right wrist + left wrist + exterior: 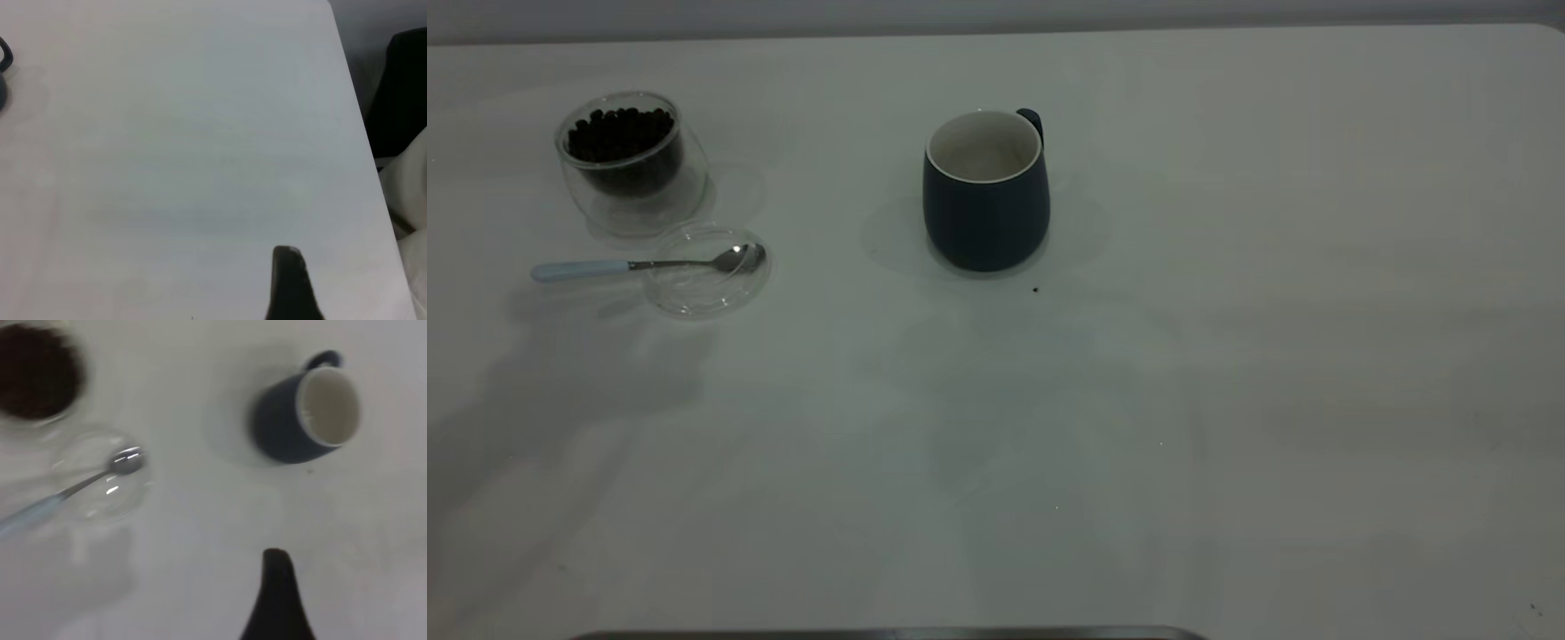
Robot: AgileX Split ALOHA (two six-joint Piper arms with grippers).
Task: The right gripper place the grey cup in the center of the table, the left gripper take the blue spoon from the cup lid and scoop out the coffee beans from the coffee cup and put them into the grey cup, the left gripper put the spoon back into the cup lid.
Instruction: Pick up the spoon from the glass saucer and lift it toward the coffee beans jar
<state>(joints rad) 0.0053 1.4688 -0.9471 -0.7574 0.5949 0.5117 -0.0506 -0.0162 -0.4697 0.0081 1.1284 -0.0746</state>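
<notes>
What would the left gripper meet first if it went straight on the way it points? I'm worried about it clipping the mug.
Probably bare table: the one visible finger aims between the grey cup and the cup lid. Depth is unclear.

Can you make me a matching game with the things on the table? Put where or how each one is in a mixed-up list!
Things:
1. grey cup
2. blue spoon
3. coffee beans
4. cup lid

Clues:
A. heaped inside the clear coffee cup
B. bowl end resting on the lid
C. standing upright mid-table, no beans visible inside
D. flat on the table, in front of the glass cup

Pairs: 1-C, 2-B, 3-A, 4-D
</notes>
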